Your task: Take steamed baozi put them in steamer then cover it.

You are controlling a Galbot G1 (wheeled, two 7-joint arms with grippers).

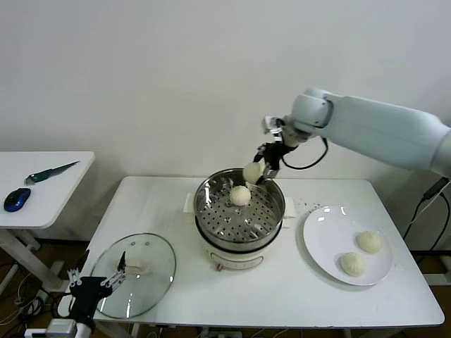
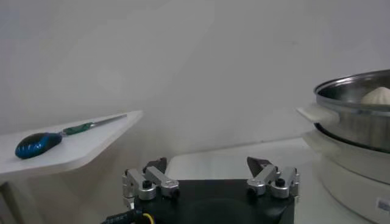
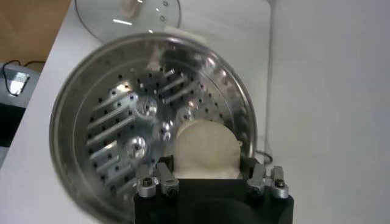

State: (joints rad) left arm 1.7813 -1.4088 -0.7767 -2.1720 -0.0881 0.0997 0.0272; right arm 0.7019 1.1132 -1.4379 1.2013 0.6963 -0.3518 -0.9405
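While a baozi (image 1: 252, 171) is clamped in the right gripper (image 1: 262, 171) above the steamer (image 1: 239, 227) rim, an early release risks it bouncing outside; the left gripper (image 2: 211, 176) is parked wide open.

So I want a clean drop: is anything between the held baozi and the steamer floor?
Yes, another baozi. The right hand holds a baozi over the far rim of the open steamer. One baozi already sits inside toward the back; the perforated floor beside it is bare. The cover lies on the table.

I'm looking into a plain lab room. Bare white walls are backing a white table (image 1: 141, 204), with a side desk (image 1: 42, 176) carrying a computer mouse (image 1: 17, 199).
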